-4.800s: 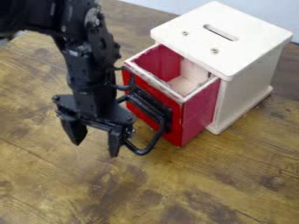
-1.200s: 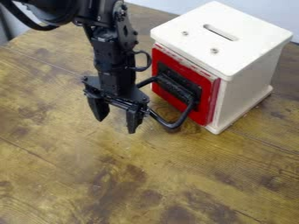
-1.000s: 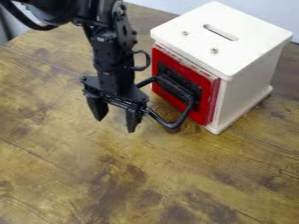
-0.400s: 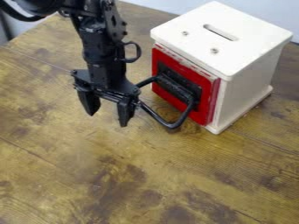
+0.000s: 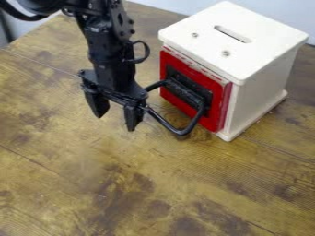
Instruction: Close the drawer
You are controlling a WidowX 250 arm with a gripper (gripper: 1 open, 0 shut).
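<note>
At the upper left of the camera view, the black robot arm (image 5: 105, 41) comes in from the top edge and reaches down. At its lower end hangs the pincer (image 5: 114, 120), black also, pointing downward above the wooden tabletop (image 5: 74, 184). Its two fingers are spread, one to the left and one to the right, and between their tips I see only the brown wood. So the pincer is pinching nothing.

Just to the right of the pincer there is the handle (image 5: 180, 126), a big black loop which stands out from the drawer front toward the arm. Its lower end bends near the right finger. Whether the arm touches this loop somewhere, I cannot tell, because both are black and they overlap in the picture.

Next, more to the right, is the drawer (image 5: 215, 115). Its red front is flat against the open side of the housing, and the pinkish interior is hidden, so the drawer is closed. A dark ribbed piece (image 5: 186, 91) sits on the middle of this red front.

The last thing on the right is the cream housing (image 5: 262, 81), which stands upright on the tabletop. Its top has one narrow slot (image 5: 231, 34) and two small round metal spots (image 5: 226, 53).
</note>
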